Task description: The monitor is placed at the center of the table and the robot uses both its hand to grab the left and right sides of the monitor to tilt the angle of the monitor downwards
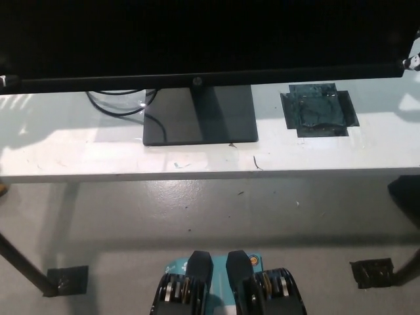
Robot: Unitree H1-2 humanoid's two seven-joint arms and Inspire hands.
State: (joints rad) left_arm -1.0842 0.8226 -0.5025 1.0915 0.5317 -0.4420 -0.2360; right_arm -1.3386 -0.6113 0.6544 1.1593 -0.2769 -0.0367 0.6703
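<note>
Table (pixel 98 157): one white top across the middle of the frame, bearing one dark taped patch (pixel 318 110) at right and one looping black cable (pixel 118 105).
Monitor (pixel 197 39): one, black, filling the upper frame; square base (pixel 200 117) at table centre.
Left hand (pixel 5 81): sliver at monitor's left edge; grip unclear.
Right hand (pixel 411 59): sliver at upper right edge; grip unclear.
</note>
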